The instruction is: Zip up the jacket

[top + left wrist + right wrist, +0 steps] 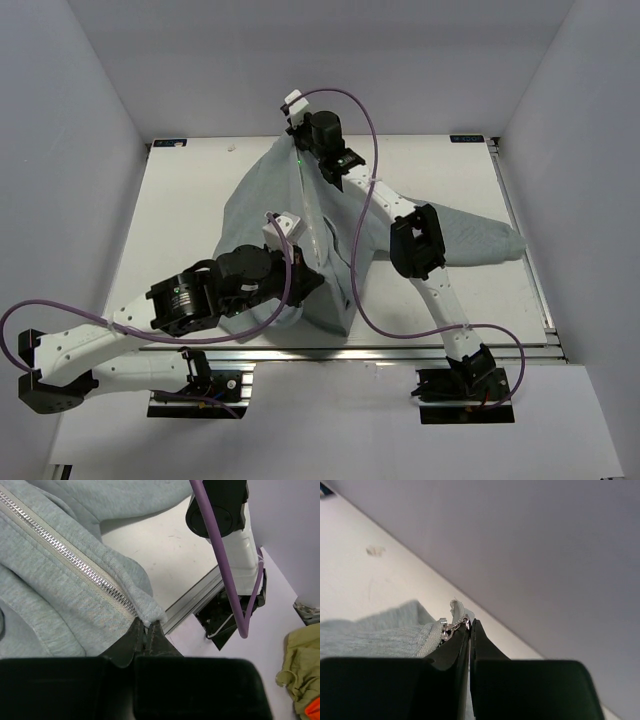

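Observation:
The grey-green fleece jacket [250,205] is held up over the white table [190,220], collar at the far side and hem near the front edge. Its silver zipper [75,562] shows closed teeth running down to the hem. My left gripper [147,624] is shut on the hem corner of the jacket [60,600] at the zipper's bottom end; in the top view it [306,286] sits at the hem. My right gripper [470,622] is shut on the zipper pull beside the slider [445,629] at the collar end of the jacket [375,635]; in the top view it [298,150] is at the far edge.
The table's front metal rail [200,600] runs just beyond the hem, with the right arm's base [225,515] and its purple cable [225,565] behind it. An olive cloth [300,670] lies off the table. White walls [90,150] enclose the table on three sides.

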Robot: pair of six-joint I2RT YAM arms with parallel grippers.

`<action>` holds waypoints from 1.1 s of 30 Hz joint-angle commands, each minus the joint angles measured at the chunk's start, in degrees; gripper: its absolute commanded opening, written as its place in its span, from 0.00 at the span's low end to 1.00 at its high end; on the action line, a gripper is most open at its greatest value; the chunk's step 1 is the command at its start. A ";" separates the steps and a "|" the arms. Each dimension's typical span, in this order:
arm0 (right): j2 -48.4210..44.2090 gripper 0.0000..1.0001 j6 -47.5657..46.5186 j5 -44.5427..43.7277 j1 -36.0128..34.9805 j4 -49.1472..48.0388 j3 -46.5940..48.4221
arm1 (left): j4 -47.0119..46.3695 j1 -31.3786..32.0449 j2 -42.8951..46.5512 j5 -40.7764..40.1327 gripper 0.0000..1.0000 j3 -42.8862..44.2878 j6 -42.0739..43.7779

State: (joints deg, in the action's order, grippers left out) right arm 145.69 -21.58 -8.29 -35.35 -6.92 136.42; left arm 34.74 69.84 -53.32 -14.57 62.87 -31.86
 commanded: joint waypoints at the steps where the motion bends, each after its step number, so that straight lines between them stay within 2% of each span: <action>1: -0.38 0.00 -0.74 -3.23 6.18 -16.10 -0.67 | -0.55 4.69 1.99 22.74 0.00 3.76 -7.60; 3: -3.38 0.00 -1.62 -0.59 5.48 -17.08 -5.97 | -0.99 4.69 2.17 22.39 0.00 2.70 -8.48; 4: -6.26 0.06 -1.53 0.64 5.38 -16.12 -9.82 | -0.82 4.60 2.17 22.13 0.12 2.35 -8.83; 5: -7.77 0.19 -1.44 2.39 5.30 -14.98 -11.60 | -0.21 4.69 1.91 21.95 0.23 1.39 -9.71; 6: -9.27 0.41 -1.27 5.45 5.30 -14.36 -13.70 | 0.23 4.69 1.82 21.25 0.61 0.94 -10.32; 7: -12.41 0.50 -0.14 6.44 5.30 -14.09 -15.81 | 0.50 4.69 1.73 20.90 0.85 0.42 -10.68; 8: -13.92 0.82 0.40 7.41 5.21 -14.00 -19.92 | 0.50 4.69 1.64 20.98 0.98 -0.90 -11.64; 9: -15.33 0.89 1.01 7.33 5.21 -14.00 -21.88 | 0.42 4.69 1.55 20.90 0.98 -1.43 -12.26; 12: -20.61 0.89 2.33 6.89 5.29 -12.51 -26.99 | 0.15 4.69 1.55 19.50 0.98 -3.10 -14.02; 14: -23.60 0.89 4.25 5.41 5.30 -7.52 -27.52 | 2.33 4.60 1.47 15.20 0.98 -3.37 -15.51; 17: -27.38 0.89 7.42 0.85 6.00 0.03 -28.31 | 8.29 4.51 -0.46 2.91 0.98 -1.62 -19.01; 20: -32.38 0.89 16.10 0.38 8.45 6.01 -32.08 | 15.06 0.14 -4.24 -5.62 0.98 1.46 -22.36; 21: -33.96 0.89 21.44 1.86 10.55 6.82 -33.57 | 16.05 -2.84 -5.38 -5.56 0.98 2.07 -22.28; 22: -37.72 0.89 24.80 3.36 11.87 6.83 -38.29 | 14.32 -11.40 -6.87 -4.52 0.98 2.25 -21.41; 23: -39.93 0.89 27.79 4.50 12.93 6.92 -41.21 | 12.39 -16.01 -7.06 -3.20 0.98 1.56 -17.49; 24: -44.74 0.89 30.61 4.95 14.51 5.61 -47.76 | 9.93 -24.32 -7.41 -2.06 0.98 -0.01 -16.06; 26: -49.42 0.89 32.12 2.86 15.40 3.85 -54.21 | 1.88 -31.14 -8.46 -1.87 0.98 -1.17 -11.07; 27: -51.54 0.89 32.74 2.50 16.10 3.75 -56.77 | 0.43 -37.70 -9.42 -0.74 0.98 -0.91 -10.08; 29: -56.90 0.89 34.76 2.67 17.33 6.46 -61.61 | -0.55 -44.84 -14.06 3.91 0.98 2.59 -6.22; 30: -58.14 0.89 35.55 2.41 17.68 11.52 -62.50 | -0.20 -52.37 -16.18 7.59 0.98 4.17 -5.85; 33: -64.19 0.89 36.96 -1.10 18.21 17.62 -65.75 | 2.95 -62.42 -23.99 8.60 0.98 9.80 -5.32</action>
State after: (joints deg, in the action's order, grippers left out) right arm 86.65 10.76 -6.66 -16.60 4.38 72.29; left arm 37.65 15.25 -72.79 -9.45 67.53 -40.88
